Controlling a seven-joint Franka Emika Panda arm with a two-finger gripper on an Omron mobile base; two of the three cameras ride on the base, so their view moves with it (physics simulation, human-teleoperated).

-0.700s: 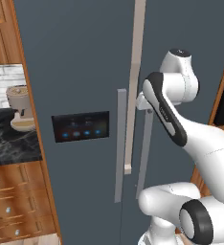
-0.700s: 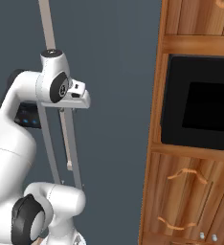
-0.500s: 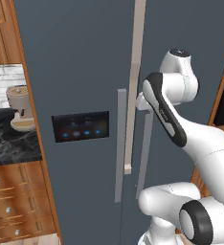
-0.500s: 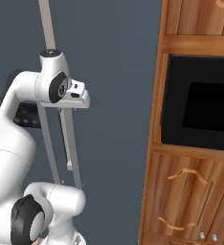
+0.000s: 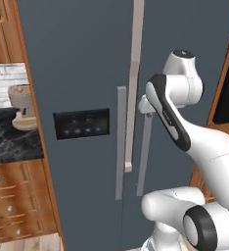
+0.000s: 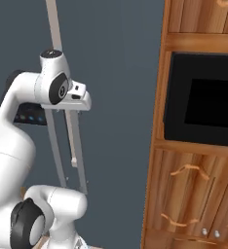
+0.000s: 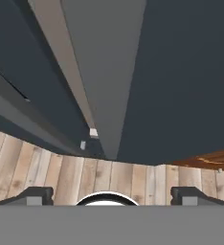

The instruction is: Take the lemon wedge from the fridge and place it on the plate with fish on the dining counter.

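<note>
Hand: gripper [image 7: 112, 195] spread wide, holding nothing.
Handle: right handle [image 7: 102, 81] of the fridge [image 5: 82, 73] lies at twelve o'clock from the fingertips.
Axis: vertical bar.

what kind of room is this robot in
Most likely a home kitchen. A tall slate-blue double-door fridge stands in front of the arm, a black built-in oven sits in wooden cabinets to its right, and a coffee machine stands on a dark marble counter to its left.
</note>
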